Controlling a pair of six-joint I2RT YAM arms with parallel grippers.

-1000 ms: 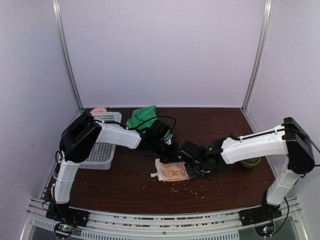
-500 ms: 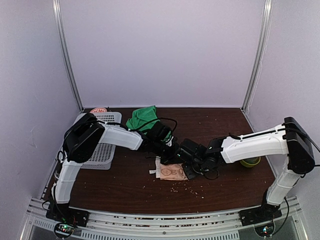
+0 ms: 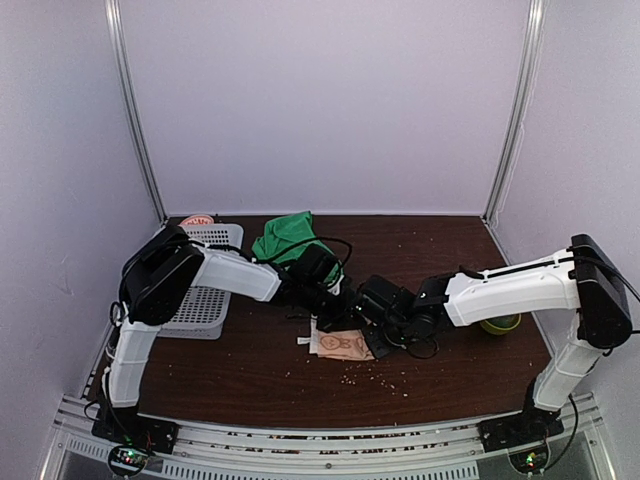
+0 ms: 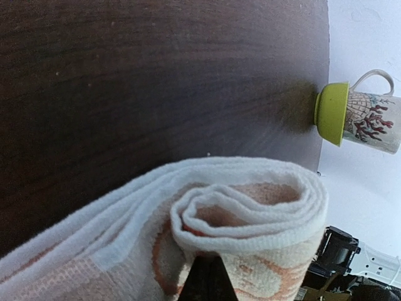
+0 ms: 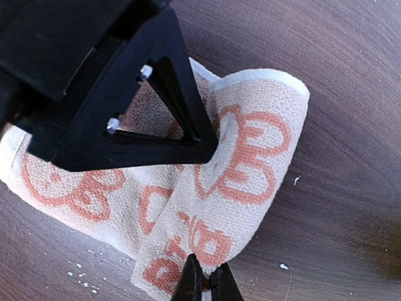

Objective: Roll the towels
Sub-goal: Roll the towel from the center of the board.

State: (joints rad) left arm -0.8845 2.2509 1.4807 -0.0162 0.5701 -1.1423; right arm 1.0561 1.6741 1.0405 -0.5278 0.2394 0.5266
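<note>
Inspection proceeds from the left of the bench (image 3: 250, 375), a dark brown wood-grain surface flecked with pale crumbs.

At the far left a white slotted basket (image 3: 200, 290) is noted. Just right of it, at the far edge, the green towel (image 3: 285, 238) is found loosely bunched, plain, bright, and not rolled.

The left pincer (image 3: 335, 300) is seen low at mid-bench, its jaws together. In the left wrist view its dark tips are buried in the end of the cloth; whether cloth is caught between them cannot be told.

The pinkish-beige towel (image 3: 342, 344) is located at mid-bench, directly between the two pincers and slightly nearer than both. It is partly rolled. In the left wrist view the far end is seen curled over on itself in a loose spiral of soft looped pile, white on the outer face and peach inside. In the right wrist view the cloth is recorded as folded double, its orange outline figures showing on the upper face, with one rounded folded end lying toward the right. A short flat part lies on the bench.

The right pincer (image 3: 372, 335) is at the towel's right side, jaws clamped on the cloth's edge.

At the far right a mug (image 3: 500, 323) in a lime-green bowl is noted, well apart from the towels.
</note>
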